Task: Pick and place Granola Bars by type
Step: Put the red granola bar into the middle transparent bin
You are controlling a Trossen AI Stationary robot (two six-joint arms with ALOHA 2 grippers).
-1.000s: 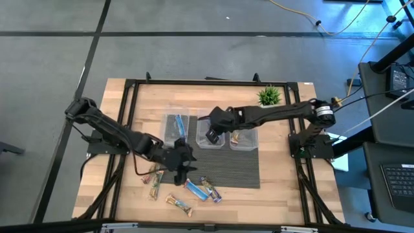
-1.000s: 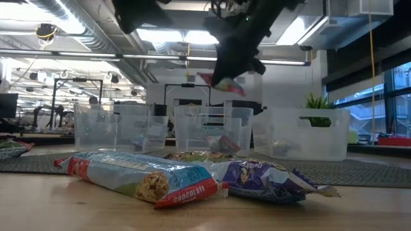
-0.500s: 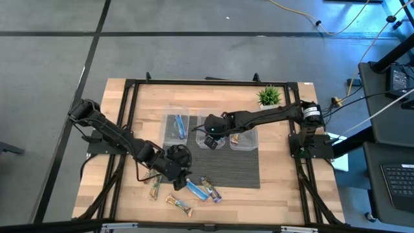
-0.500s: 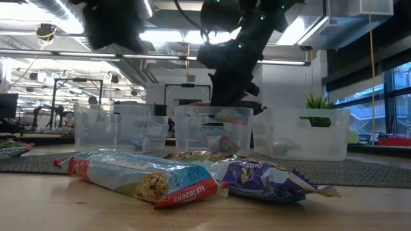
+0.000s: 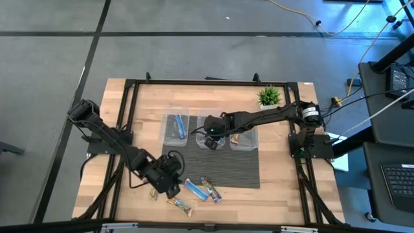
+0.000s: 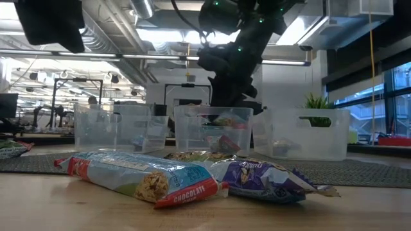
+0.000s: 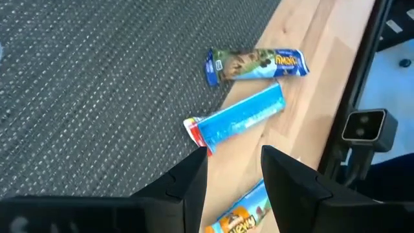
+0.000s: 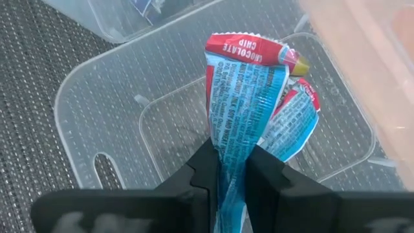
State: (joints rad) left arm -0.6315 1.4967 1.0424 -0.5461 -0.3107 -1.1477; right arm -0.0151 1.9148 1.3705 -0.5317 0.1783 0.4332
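My right gripper [image 8: 234, 173] is shut on a blue bar [image 8: 244, 97] with a red end and stands over the middle clear bin [image 5: 210, 140], low at its rim in the low view [image 6: 226, 102]. A second blue-and-red bar [image 8: 299, 122] lies on that bin's floor. My left gripper [image 7: 234, 178] is open and hovers near the table's near edge [image 5: 169, 184], above loose bars lying flat: a blue one [image 7: 239, 120], a blue-green one [image 7: 255, 65] and a tan-orange one [image 7: 240, 219]. In the low view the blue bar [image 6: 138, 179] and a purple bar [image 6: 263, 181] lie in front. My right gripper pinches the blue bar between its two fingers [image 8: 206, 169] around its middle, coming from above and pointing down. The bar is held roughly level across the fingertips in the middle bin, red end [image 8: 249, 48] out to one side. Whether it touches the bar beneath, I cannot tell.
Three clear bins stand in a row on the dark mat [image 5: 226, 169]: the left one [image 5: 176, 129] holds a blue bar, the right one [image 5: 243, 137] a tan one. A small green plant [image 5: 269, 96] stands at the far right. A black frame [image 5: 129, 90] rims the table.
My right gripper has come down with the blue bar, from above the middle bin to its rim, so the bar now is inside. My left gripper has moved from the mat's near left corner toward the table's near edge, over the loose bars.
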